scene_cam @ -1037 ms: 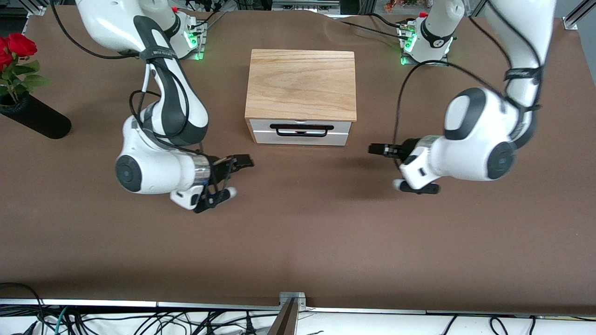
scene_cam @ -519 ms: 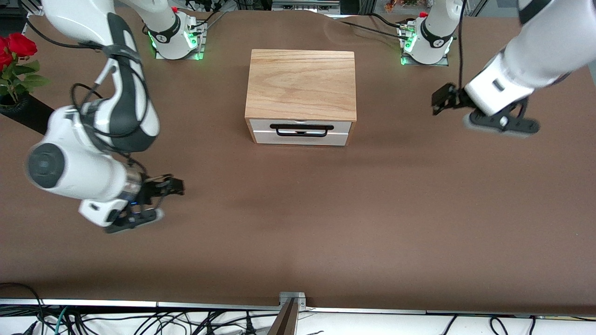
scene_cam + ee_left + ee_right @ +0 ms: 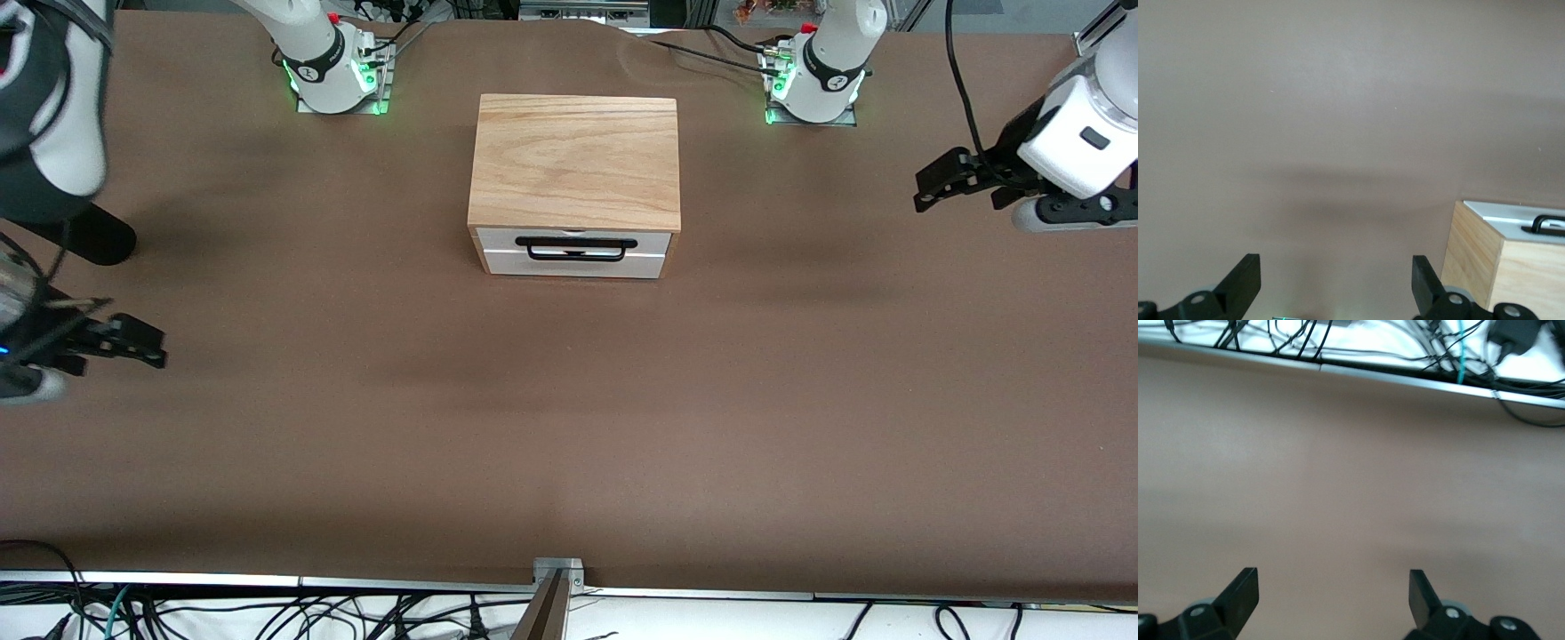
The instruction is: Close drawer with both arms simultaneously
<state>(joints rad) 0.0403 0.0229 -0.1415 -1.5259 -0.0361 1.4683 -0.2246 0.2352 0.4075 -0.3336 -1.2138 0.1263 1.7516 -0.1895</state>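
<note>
The drawer (image 3: 576, 265) sits pushed in, its white front and black wire handle (image 3: 576, 249) flush with the light-wood box (image 3: 576, 160) at the table's middle. My left gripper (image 3: 929, 185) hangs open and empty over the table at the left arm's end, well away from the box. Its wrist view shows its open gripper (image 3: 1336, 287) over bare table, with a corner of the box (image 3: 1471, 247) and the drawer's front (image 3: 1511, 212) off to one side. My right gripper (image 3: 151, 348) is open and empty over the table at the right arm's end; its wrist view (image 3: 1333, 600) shows bare table and the table's edge.
A black vase (image 3: 98, 238) stands at the right arm's end of the table, partly hidden by the right arm. The table's edge with a metal rail and cables (image 3: 1405, 360) shows in the right wrist view. Both arm bases (image 3: 333, 67) glow green.
Both grippers have swung outward from just in front of the drawer to their own ends of the table. The drawer and box have not moved.
</note>
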